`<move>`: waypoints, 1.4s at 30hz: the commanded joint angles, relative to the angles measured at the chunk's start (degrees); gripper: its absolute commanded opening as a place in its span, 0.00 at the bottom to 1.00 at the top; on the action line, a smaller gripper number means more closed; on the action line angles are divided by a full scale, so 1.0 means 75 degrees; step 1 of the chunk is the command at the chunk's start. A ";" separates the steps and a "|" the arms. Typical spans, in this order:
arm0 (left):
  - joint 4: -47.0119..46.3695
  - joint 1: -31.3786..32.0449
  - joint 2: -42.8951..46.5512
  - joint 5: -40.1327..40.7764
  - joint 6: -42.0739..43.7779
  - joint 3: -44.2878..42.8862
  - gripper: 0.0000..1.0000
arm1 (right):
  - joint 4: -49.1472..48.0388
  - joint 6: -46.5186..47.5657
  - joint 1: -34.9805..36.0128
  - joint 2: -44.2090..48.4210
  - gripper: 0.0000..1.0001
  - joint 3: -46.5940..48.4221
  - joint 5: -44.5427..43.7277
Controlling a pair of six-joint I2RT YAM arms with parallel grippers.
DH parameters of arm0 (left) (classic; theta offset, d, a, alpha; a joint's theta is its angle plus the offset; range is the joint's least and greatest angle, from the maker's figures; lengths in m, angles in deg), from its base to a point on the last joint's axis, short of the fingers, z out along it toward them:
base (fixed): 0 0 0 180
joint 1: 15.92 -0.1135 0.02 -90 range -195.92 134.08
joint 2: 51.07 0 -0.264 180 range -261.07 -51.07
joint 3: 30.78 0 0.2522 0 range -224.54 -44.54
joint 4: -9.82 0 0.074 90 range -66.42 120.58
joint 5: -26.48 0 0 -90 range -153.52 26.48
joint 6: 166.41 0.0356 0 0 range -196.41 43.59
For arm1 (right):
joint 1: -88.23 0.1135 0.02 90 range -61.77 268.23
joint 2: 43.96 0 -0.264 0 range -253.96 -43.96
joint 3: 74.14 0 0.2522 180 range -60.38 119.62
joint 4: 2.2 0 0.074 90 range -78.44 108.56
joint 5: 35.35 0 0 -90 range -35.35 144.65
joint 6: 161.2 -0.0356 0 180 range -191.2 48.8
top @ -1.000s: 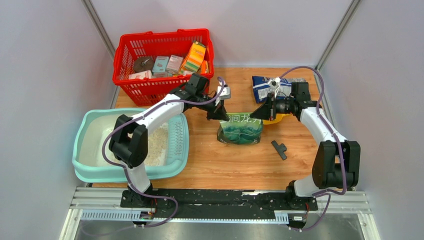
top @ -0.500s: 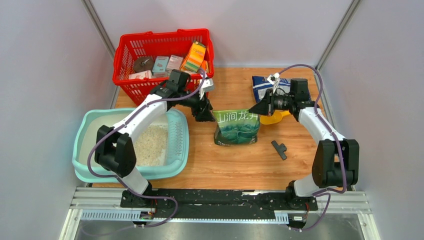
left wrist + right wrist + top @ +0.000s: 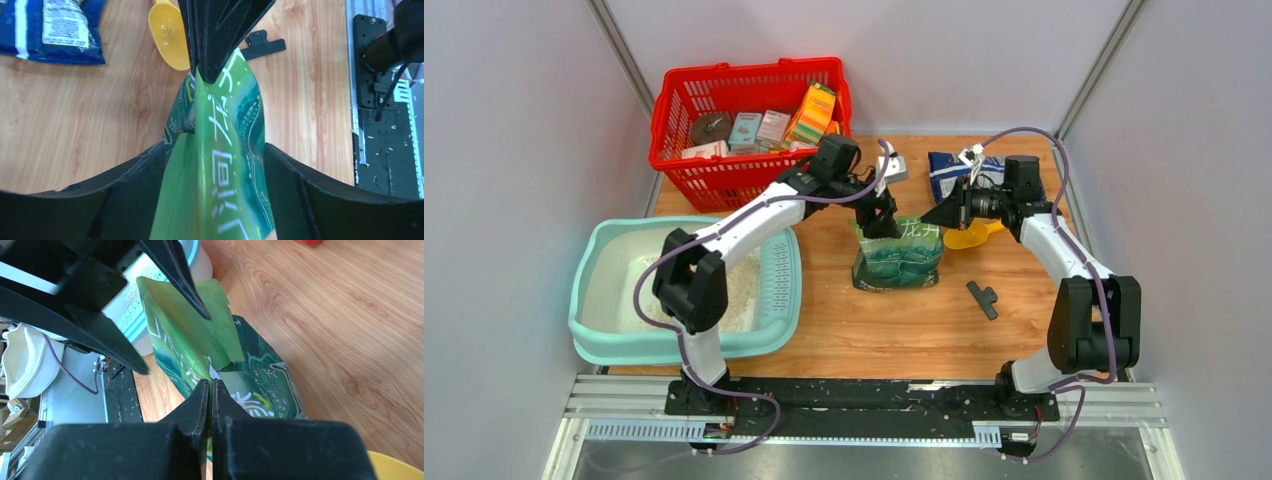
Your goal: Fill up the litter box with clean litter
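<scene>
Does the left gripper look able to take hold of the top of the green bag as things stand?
Probably yes. The left gripper is open with a finger on each side of the green bag at its top edge, nothing between. The right gripper pinches that edge farther along.

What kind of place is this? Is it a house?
Probably a robot test booth, not a house: plain grey walls box in a wooden table, and robot arms are bolted to a metal rail.

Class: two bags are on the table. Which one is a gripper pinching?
The green bag, standing upright: the right gripper is shut on its top edge. The blue bag lies flat farther back, ungripped.
</scene>
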 commanded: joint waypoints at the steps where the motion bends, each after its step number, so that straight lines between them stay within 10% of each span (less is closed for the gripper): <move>1: -0.0348 0.0080 -0.0574 0.0432 -0.0250 -0.0633 0.74 | -0.0854 -0.0233 -0.0032 0.0192 0.00 0.0419 0.0408; 11: 0.0051 -0.0200 -0.0377 -0.0433 -0.0529 -0.0200 0.00 | -0.0514 0.0013 -0.0393 0.0240 0.00 0.0419 0.0643; 24: 0.0929 -0.0600 -0.0060 -0.1209 -0.0168 0.0082 0.00 | 0.2543 0.2052 -0.1416 -0.0873 0.03 0.2422 0.2177; 34: 0.1690 -0.0600 0.0081 -0.1221 0.0510 -0.0024 0.00 | 0.3730 0.5521 -0.0433 0.0297 0.65 0.1709 0.0599; 42: 0.2160 -0.0600 0.0280 -0.1244 0.0981 0.0023 0.00 | 0.3142 0.6036 0.0389 0.0006 0.71 0.1625 0.0397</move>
